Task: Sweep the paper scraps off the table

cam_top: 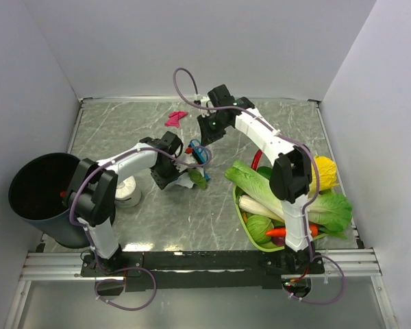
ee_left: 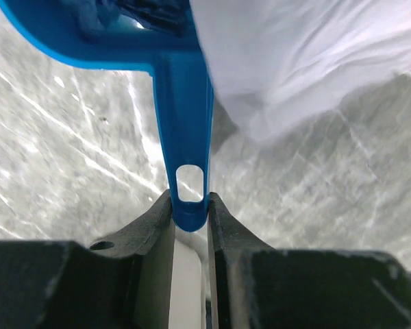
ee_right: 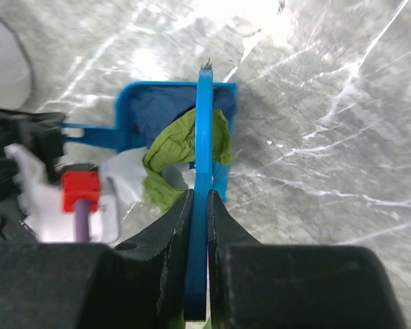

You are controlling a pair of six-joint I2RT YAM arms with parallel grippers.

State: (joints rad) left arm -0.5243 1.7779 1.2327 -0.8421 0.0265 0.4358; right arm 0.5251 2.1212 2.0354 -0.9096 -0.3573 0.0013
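Seeing the left gripper (ee_left: 190,205) clamped on the dustpan (ee_left: 183,103) and the right gripper (ee_right: 198,200) on the brush (ee_right: 204,123), I would nudge the green scrap (ee_right: 171,145), just ahead of the right jaws, deeper in.

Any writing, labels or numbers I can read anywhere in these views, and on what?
None can be read in any view.
The dustpan, the brush and the black bin show no lettering.
The red plug looks blank, though it is blurred.
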